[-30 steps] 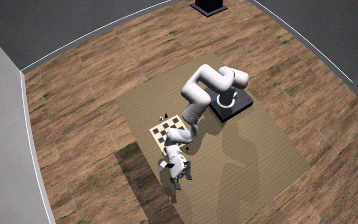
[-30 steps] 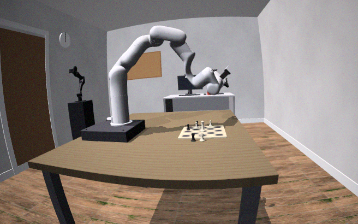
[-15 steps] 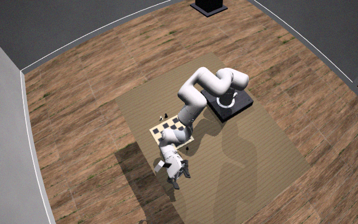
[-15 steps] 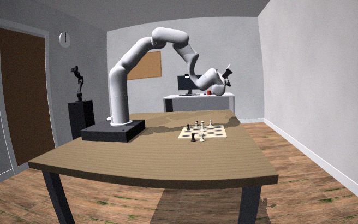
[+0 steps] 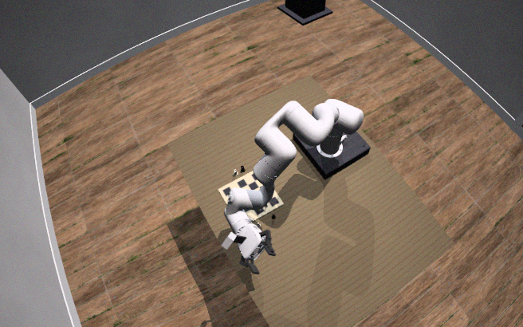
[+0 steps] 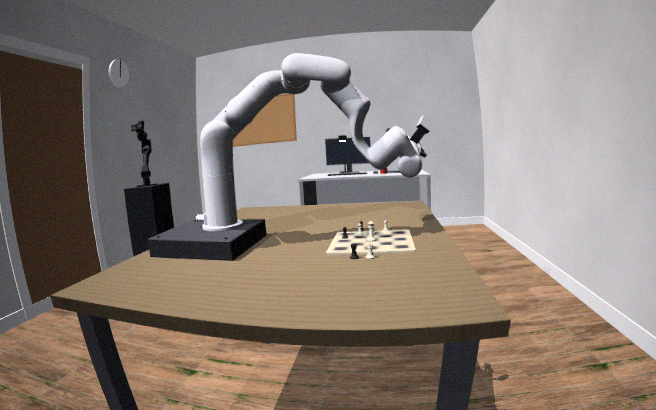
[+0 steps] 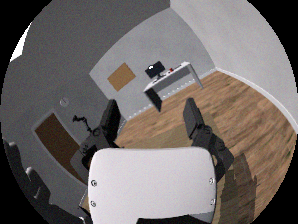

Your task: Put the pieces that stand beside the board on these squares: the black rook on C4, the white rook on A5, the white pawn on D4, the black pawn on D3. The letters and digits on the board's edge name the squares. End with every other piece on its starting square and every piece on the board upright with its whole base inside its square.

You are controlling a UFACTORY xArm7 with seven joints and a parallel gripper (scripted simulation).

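— Where are the jaws (image 5: 258,254)?

— High above the counter (image 6: 280,300), past the board's (image 6: 407,248) far edge, spread fully wide and holding nothing (fingers aimed at the room).

— And the pieces?

— A black piece (image 6: 354,251) and a white piece (image 6: 369,251) stand just beside the board's near edge; which are rooks or pawns I cannot tell.
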